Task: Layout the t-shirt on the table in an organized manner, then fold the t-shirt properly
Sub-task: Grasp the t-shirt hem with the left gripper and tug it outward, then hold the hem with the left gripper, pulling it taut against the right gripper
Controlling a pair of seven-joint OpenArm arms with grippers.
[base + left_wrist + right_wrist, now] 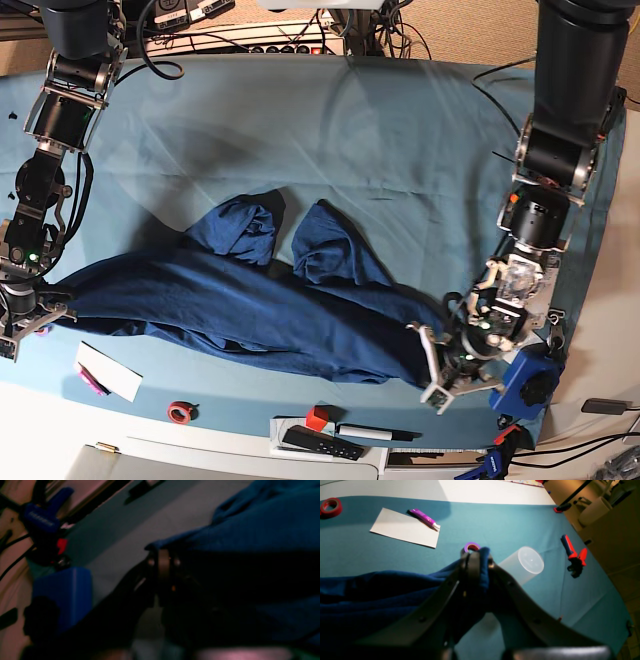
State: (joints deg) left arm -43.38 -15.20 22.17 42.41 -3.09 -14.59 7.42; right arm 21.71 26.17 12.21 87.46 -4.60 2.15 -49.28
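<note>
Stretch phase, shirt not yet flat. The t-shirt [260,300] lies across the near half of the table [400,130] as a long bunched band, both sleeves crumpled up toward the middle, one end out at each arm. My right gripper [476,562] is clenched on a fold of the shirt's edge; the wrist view shows navy fabric wrapped up between the jaws. My left gripper [450,375] sits at the other end, by the near corner; its wrist view is dark and blurred, fabric draped just over the fingertips, and I cannot tell whether it has hold of the cloth or has let go. Risks as I judge them: if the left has no real bite, any pull from the right will drag the whole band sideways rather than spread it. Loose items lie near the right end: a clear cylinder [522,565], a purple tape roll [471,546], pliers [573,556], a sheet of paper [405,528]. A sweeping hem could catch or roll them. Tugging hard could also ruck the teal covering.
</note>
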